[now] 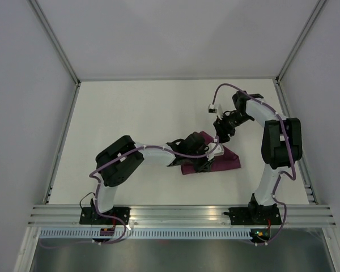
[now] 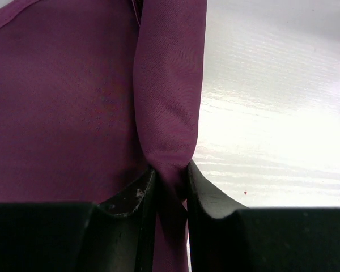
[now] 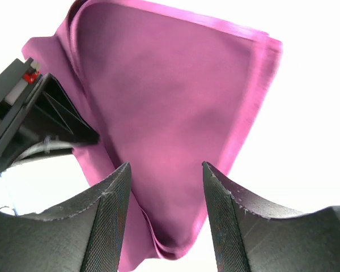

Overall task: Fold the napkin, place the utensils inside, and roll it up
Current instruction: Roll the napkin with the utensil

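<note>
The purple-maroon napkin (image 1: 229, 161) lies folded into a small wedge at the middle of the white table. My left gripper (image 1: 205, 163) rests low on its near-left part, shut on a bunched fold of the napkin (image 2: 73, 102); in the left wrist view the cloth is pinched between the two black fingers (image 2: 207, 195). Just above the napkin's far corner hovers my right gripper (image 1: 221, 135), open. Seen from the right wrist, the layered napkin (image 3: 175, 96) lies below its spread jaws, untouched. The utensils are out of view.
Part of the left arm's wrist (image 3: 34, 113) shows at the napkin's left edge in the right wrist view. Metal frame rails (image 1: 62, 147) border the table left and right, and a slotted rail (image 1: 181, 215) runs along the near edge by the arm bases.
</note>
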You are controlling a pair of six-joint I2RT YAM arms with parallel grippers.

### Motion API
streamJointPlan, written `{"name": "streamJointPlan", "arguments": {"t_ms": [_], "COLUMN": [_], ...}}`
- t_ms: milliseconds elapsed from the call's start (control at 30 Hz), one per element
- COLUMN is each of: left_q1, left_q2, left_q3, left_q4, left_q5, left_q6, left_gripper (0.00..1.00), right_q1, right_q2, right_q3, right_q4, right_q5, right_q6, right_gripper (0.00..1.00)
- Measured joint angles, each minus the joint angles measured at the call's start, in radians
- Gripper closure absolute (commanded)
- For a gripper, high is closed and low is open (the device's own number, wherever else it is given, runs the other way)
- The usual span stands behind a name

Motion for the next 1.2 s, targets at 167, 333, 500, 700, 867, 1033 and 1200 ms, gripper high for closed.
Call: {"name": "streamJointPlan", "arguments": {"t_ms": [167,333,500,700,867,1033,1200], "left_q1": [0.076,0.138,0.179,0.213,0.227,0.237,0.243], "left_q2": [0.053,0.119,0.186,0.269,0.314,0.334,0.349], "left_q3": [0.092,0.184,0.266,0.373,0.435,0.456,0.469], "left_q4": [-0.107,-0.206,-0.284,-0.392,-0.463,-0.502,-0.525], "left_q5": [0.152,0.304,0.423,0.536,0.586,0.616,0.642], "left_q6": [-0.047,-0.082,-0.114,-0.152,-0.163,-0.178,-0.194], "left_gripper": [0.98,0.98,0.98,0.98,0.98,0.98,0.98], "right_q1": [-0.093,-0.171,-0.135,0.087,0.260,0.363,0.428], "right_q2": [-0.069,-0.240,-0.515,-0.767,-0.795,-0.776,-0.718], "right_q3": [0.005,-0.109,-0.389,-0.711,-0.822,-0.880,-0.917], "right_q4": [0.020,0.075,0.204,0.420,0.568,0.698,0.802], "right_q5": [-0.023,-0.028,0.003,0.123,0.238,0.340,0.424], "right_q6": [0.021,-0.003,-0.027,0.005,0.039,0.061,0.074], "right_gripper": [0.41,0.38,0.34,0.28,0.28,0.28,0.33]}}
